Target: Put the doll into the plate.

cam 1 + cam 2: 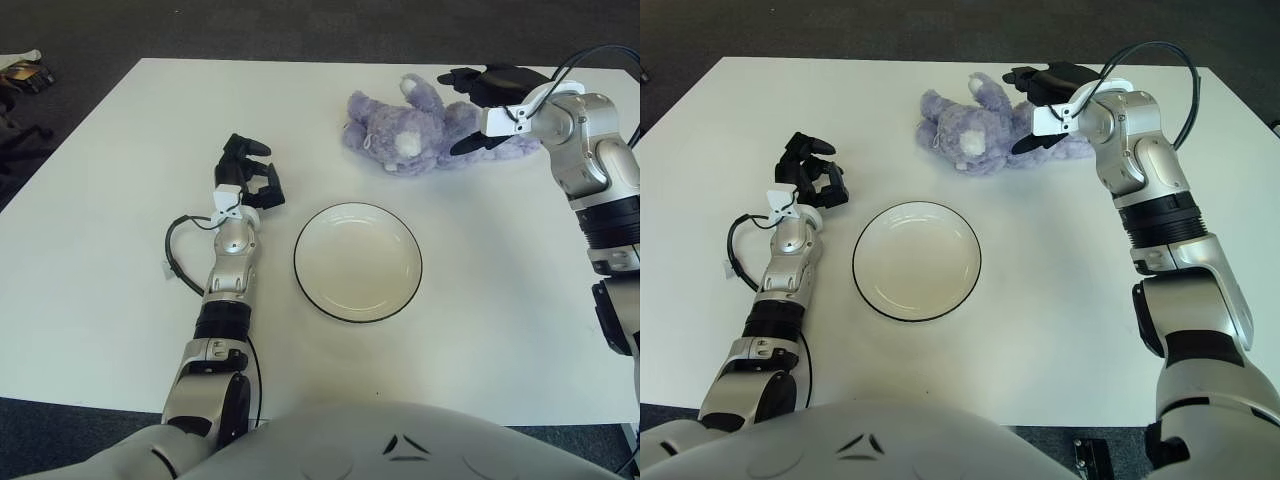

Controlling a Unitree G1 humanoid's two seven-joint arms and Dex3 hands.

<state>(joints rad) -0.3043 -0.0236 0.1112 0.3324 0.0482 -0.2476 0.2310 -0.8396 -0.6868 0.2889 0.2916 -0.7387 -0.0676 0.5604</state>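
— Risk first: your right hand [478,112] sits at the doll's [420,128] far-right end, fingers spread around it, nothing clenched. Close there and the floppy plush may sag or slip out.

— And the doll?

— Beyond the plate [357,261] on the counter [120,140] (glossy round plate). Left hand [248,180], left of the plate, fingers curled, empty.

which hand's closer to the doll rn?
Right. The right hand is spread open at the doll's right end, fingers over and beside it, no grasp yet. The left hand shows left of the plate, well away from the doll.
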